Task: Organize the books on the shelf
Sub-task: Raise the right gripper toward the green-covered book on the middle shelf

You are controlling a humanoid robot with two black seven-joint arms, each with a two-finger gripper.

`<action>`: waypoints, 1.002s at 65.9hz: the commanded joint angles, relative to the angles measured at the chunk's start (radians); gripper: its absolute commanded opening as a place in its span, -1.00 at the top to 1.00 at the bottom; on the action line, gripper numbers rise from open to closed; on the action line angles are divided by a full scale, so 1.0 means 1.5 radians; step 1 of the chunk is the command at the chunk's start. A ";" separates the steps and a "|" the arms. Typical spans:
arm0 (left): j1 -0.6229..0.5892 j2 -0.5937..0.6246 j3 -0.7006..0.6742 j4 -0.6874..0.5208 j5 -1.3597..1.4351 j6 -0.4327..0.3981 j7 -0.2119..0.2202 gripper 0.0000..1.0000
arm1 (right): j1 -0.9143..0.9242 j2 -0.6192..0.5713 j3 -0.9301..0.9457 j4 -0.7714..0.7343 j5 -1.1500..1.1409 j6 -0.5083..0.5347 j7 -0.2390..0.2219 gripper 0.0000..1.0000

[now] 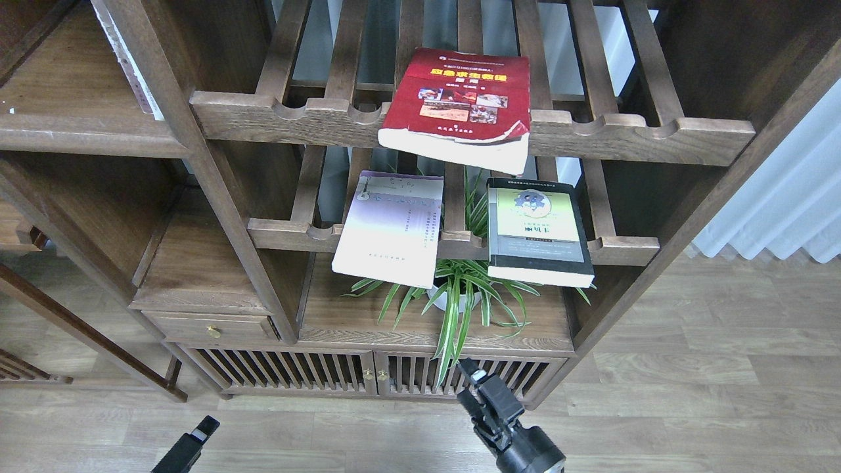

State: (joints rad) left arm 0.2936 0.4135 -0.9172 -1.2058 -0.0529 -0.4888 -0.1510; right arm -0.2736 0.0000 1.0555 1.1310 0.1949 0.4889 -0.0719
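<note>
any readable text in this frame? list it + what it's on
Red book: yellow title in Chinese characters, too blurred to quote.
Lilac-white book: small print, too small to read.
Yellow-green book: dark title in Chinese characters, not legible.
Nothing readable elsewhere.

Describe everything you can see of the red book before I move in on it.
The red book is a thick paperback with a yellow title, small photos on its cover and pale page edges. It lies flat, cover up, on the upper slatted rack, its near end jutting past the scalloped front rail. The near right corner of the cover looks worn and curled. Neither gripper touches it.
</note>
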 commanded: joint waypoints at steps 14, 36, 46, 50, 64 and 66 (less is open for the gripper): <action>-0.010 -0.004 -0.002 0.012 -0.003 0.000 0.019 -1.00 | 0.000 0.000 0.011 -0.013 0.003 0.000 -0.003 -0.99; -0.007 -0.031 -0.010 0.022 -0.005 0.000 0.018 -1.00 | 0.020 0.000 -0.055 -0.109 -0.002 0.000 -0.006 -0.99; -0.006 -0.031 -0.009 0.022 -0.005 0.000 0.018 -1.00 | 0.040 0.000 -0.067 -0.135 0.000 0.000 -0.006 -0.99; -0.005 -0.031 -0.009 0.024 -0.005 0.000 0.018 -1.00 | 0.039 0.000 -0.067 -0.132 -0.001 0.000 -0.007 -0.99; -0.005 -0.027 -0.010 0.025 -0.005 0.000 0.019 -1.00 | 0.049 -0.006 -0.067 -0.134 -0.005 0.000 -0.007 -0.99; -0.005 -0.027 -0.009 0.026 -0.004 0.000 0.019 -1.00 | 0.058 -0.006 -0.067 -0.135 -0.005 0.000 -0.007 -0.99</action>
State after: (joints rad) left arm 0.2870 0.3719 -0.9321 -1.1693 -0.0599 -0.4886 -0.1246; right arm -0.2096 -0.0082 0.9545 0.9296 0.1879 0.4888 -0.0842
